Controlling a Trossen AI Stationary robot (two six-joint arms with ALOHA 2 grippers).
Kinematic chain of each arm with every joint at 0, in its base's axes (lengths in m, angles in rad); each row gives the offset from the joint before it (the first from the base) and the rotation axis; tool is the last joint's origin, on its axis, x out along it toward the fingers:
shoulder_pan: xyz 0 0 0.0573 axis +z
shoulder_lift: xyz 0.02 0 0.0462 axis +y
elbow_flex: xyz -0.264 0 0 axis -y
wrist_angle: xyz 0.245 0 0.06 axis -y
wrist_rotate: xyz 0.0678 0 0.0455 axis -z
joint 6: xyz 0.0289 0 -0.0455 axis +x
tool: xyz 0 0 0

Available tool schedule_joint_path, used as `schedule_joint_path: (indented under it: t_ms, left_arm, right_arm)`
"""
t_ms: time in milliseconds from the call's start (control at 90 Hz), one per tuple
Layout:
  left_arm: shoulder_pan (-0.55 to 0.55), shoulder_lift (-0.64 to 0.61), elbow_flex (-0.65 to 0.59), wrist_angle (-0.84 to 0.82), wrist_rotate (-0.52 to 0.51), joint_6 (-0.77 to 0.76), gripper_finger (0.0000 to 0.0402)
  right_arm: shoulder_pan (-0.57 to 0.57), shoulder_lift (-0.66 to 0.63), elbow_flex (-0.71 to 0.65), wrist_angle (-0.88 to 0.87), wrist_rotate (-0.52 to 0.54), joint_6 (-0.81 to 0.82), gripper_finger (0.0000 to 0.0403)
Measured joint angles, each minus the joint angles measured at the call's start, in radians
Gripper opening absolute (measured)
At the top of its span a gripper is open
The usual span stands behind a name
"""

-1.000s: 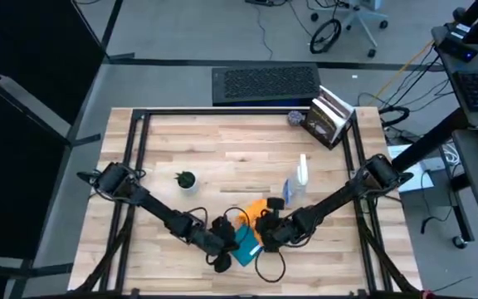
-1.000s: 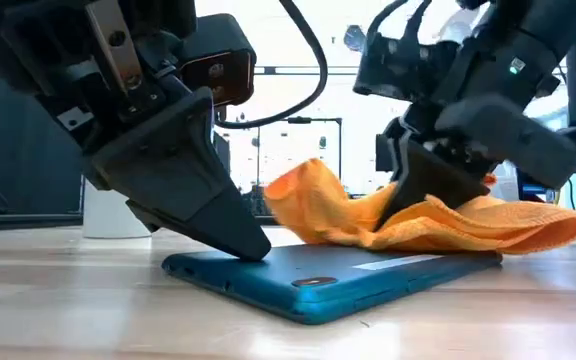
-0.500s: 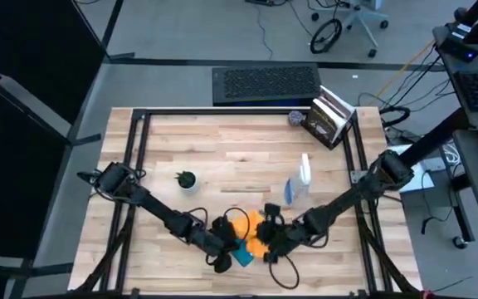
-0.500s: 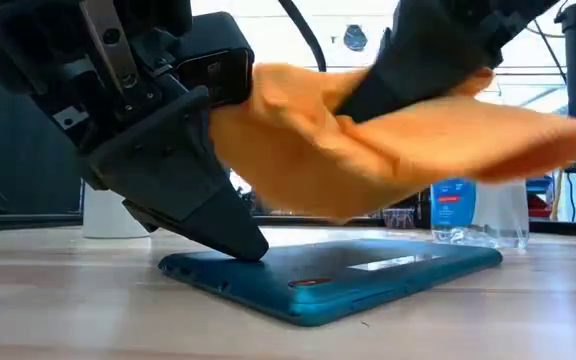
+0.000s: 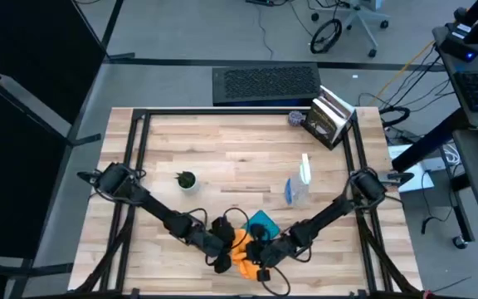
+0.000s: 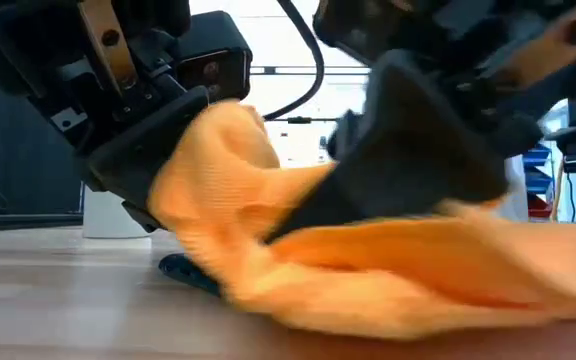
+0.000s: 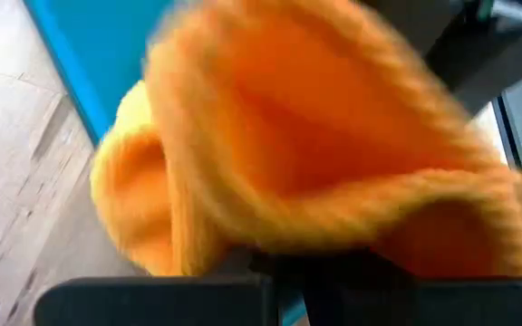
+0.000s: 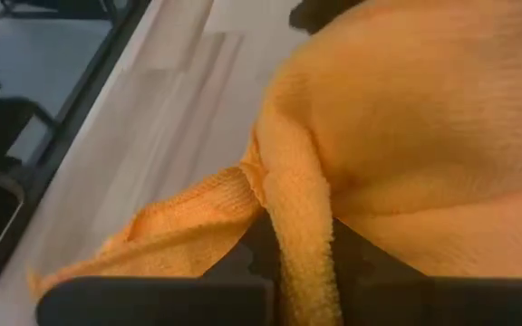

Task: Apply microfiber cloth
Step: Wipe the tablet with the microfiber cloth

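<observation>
The orange microfiber cloth [image 5: 242,249] lies bunched on the near end of the teal tablet [image 5: 262,223], near the table's front edge. The tablet lies flat, and its far end shows bare. My right gripper [image 5: 258,252] is shut on the cloth and comes in from the table's right. My left gripper [image 5: 222,247] comes from the left, shut. The cloth [image 6: 368,270] is heaped against its fingertips and hides them. Only a corner of the tablet [image 6: 182,268] shows in the low view. My left gripper's shut fingers [image 7: 288,288] have the cloth [image 7: 315,154] heaped against and over their tips. The cloth hides whether they press on the tablet. My right gripper pinches a raised fold of the cloth [image 8: 294,213] between its two fingers, slanting down from the table's right. The rest of the cloth spreads slack below it, on the tablet and the tabletop.
A clear spray bottle [image 5: 299,186] stands just beyond the tablet, toward the right. A small potted plant [image 5: 187,179] is at the left, books [image 5: 330,118] at the far right corner, and a keyboard [image 5: 265,83] behind the far edge. Cables loop by the front edge.
My right gripper has lifted the cloth off the tablet's far end and carried it toward the near edge and slightly left. It has then gone down, and the cloth now covers the tablet's near end and my left gripper's fingertips. The tablet's far end has come bare.
</observation>
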Motion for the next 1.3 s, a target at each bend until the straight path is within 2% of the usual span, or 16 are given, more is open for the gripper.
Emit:
schedule_joint_path:
  t_ms: [200,644,800,911,1078,1178,1300]
  left_arm:
    - [-0.006,0.0,0.002,-0.012,-0.019,0.008,0.0011]
    - [-0.012,-0.001,0.002,-0.037,-0.017,0.034,0.0011]
    - [-0.013,-0.001,0.002,-0.037,-0.012,0.029,0.0011]
    - [-0.013,-0.001,0.002,-0.035,-0.003,0.029,0.0011]
    - [-0.017,-0.001,0.001,-0.032,0.013,0.028,0.0011]
    - [-0.016,-0.001,0.001,-0.032,0.012,0.028,0.0011]
    - [-0.016,-0.001,0.001,-0.03,0.009,0.032,0.0011]
  right_arm:
    - [-0.008,-0.018,0.009,-0.18,0.009,0.027,0.0016]
    - [-0.039,-0.119,0.003,-0.657,0.288,0.026,0.0016]
    - [-0.098,-0.12,0.004,-0.765,0.338,0.039,0.0016]
    - [-0.137,-0.136,0.001,-0.819,0.326,0.056,0.0016]
    - [-0.132,-0.212,0.025,-0.817,0.291,0.077,0.0016]
    - [-0.105,-0.263,0.034,-0.694,0.294,0.082,0.0016]
    - [-0.075,-0.249,0.033,-0.521,0.269,0.073,0.0016]
